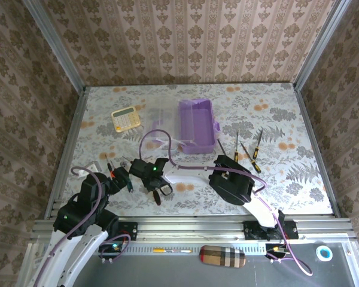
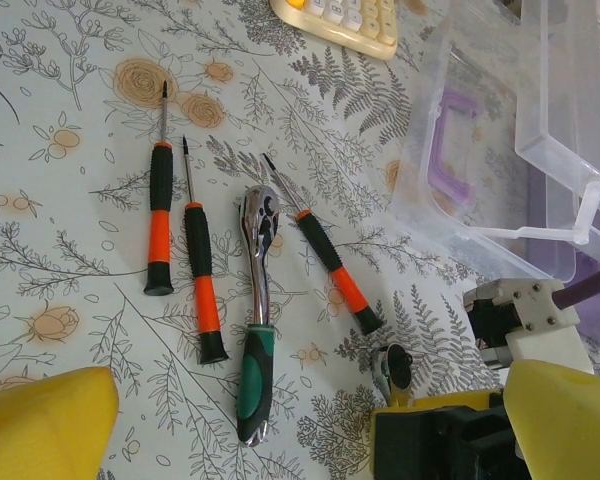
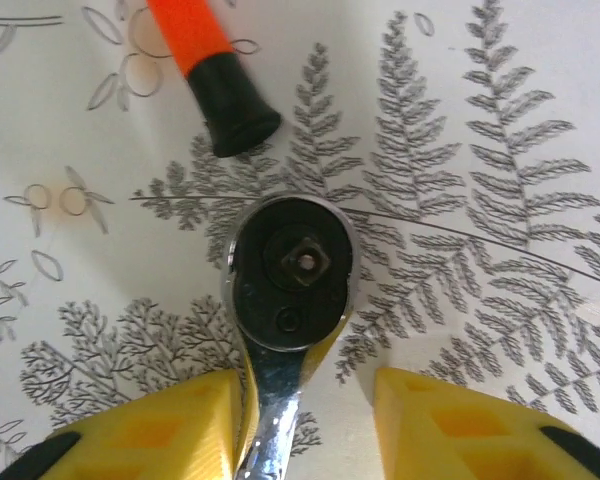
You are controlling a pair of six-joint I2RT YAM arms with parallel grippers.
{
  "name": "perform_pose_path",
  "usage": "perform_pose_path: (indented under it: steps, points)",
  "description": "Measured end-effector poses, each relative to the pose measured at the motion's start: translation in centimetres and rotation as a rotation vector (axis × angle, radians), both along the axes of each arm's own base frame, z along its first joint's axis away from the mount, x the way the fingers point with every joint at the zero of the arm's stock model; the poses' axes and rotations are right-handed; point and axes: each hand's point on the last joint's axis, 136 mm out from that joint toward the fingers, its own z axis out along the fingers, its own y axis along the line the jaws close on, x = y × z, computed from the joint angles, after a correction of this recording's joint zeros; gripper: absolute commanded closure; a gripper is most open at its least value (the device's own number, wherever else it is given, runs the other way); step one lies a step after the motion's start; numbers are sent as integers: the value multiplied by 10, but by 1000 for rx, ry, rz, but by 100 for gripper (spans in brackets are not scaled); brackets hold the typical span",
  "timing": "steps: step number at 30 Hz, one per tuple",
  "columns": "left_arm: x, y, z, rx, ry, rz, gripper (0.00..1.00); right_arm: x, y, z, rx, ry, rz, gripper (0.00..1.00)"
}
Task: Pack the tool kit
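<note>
The purple box (image 1: pixel 196 125) stands open at mid-table, its clear lid (image 2: pixel 480 130) beside it. In the left wrist view three black-orange screwdrivers (image 2: pixel 202 285) and a green-handled ratchet wrench (image 2: pixel 255 330) lie side by side on the table. My left gripper (image 2: pixel 310 378) is open above them, holding nothing. My right gripper (image 3: pixel 308 385) is open around the neck of a second chrome ratchet head (image 3: pixel 292 272). The shank touches its left finger (image 3: pixel 170 425), with a gap on the right. A screwdriver's butt (image 3: pixel 225 100) lies just beyond that head. Both grippers (image 1: pixel 127 181) (image 1: pixel 157 186) sit near the front left.
A yellow calculator (image 1: pixel 125 118) lies left of the lid, also at the left wrist view's top (image 2: pixel 345 20). The top view shows three screwdrivers (image 1: pixel 248 155) right of the box. The right arm's elbow (image 1: pixel 233 179) hangs over the table's front centre. Metal rails edge the table.
</note>
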Motion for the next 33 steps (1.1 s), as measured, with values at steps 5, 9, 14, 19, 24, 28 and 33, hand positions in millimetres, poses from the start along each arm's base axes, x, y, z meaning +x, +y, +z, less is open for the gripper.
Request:
perform_pose_path:
  steps: [5,9,14,19,24,28,33]
  points:
    - [0,0,0,1,0,1,0,1,-4,-1,-16,-2,-2,84]
    - [0,1,0,3,-1,4,0,2,-4,1,-16,-8,2,90]
    - [1,3,1,9,-6,13,0,-2,-10,5,2,-21,29,92]
    - [3,3,2,14,-6,18,0,-7,-20,27,20,-42,54,92]
    - [5,2,7,19,-3,20,0,-2,-18,73,95,-108,69,93]
    - [9,2,39,6,-58,18,0,3,-22,104,131,-155,70,94]
    - [11,3,66,-13,-126,23,0,11,-32,132,145,-197,67,94]
